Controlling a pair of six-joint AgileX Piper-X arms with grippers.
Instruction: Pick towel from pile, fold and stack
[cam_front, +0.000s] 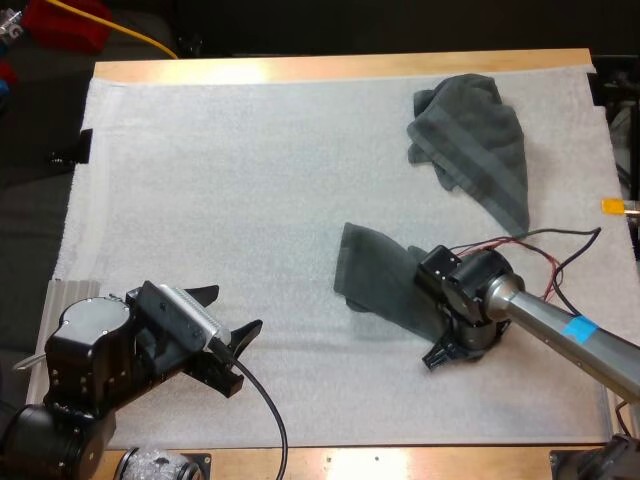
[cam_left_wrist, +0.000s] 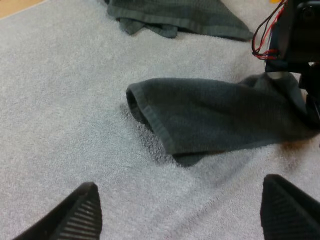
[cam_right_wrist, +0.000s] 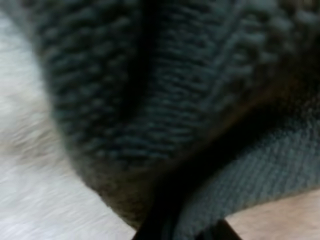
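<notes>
A grey-green towel, doubled over, lies on the white mat covering the desk. The right jaws are at this towel's near right end and seem to pinch its raised edge, though the close view is murky. The left jaws stand spread, well to its left, touching nothing. A crumpled towel lies beyond it, farther right.

Mat: white, fuzzy, lies flat, covers nearly the whole counter.
Counter: pale wood, bare strips along the far and near edges.
Clamp: small, black, at the mat's left edge.
Cable: yellow, beyond the counter's far left corner.
Ribbed strip: grey, at the mat's near left side, partly hidden.
</notes>
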